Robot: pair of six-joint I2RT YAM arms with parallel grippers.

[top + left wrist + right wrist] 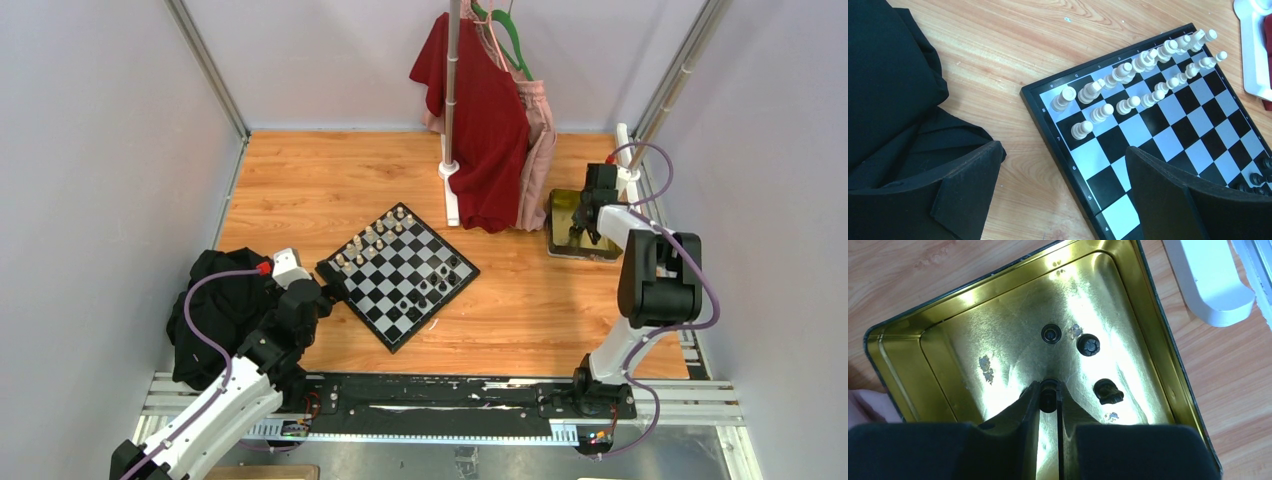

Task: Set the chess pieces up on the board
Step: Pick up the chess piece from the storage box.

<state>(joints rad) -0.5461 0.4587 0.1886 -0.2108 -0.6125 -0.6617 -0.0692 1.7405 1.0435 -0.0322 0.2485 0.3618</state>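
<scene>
Right fingers [1030,407] pinch a black chessman [1049,389] in the gold tray [948,320], 3 more chessmen [1088,345] nearby; best lift straight up before crossing to the board [400,275]. Left fingers [965,175] gape over its edge.

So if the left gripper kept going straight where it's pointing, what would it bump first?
Most likely the black rim of the board: the left gripper has open fingers straddling that edge. How high it hangs is hard to tell.
</scene>
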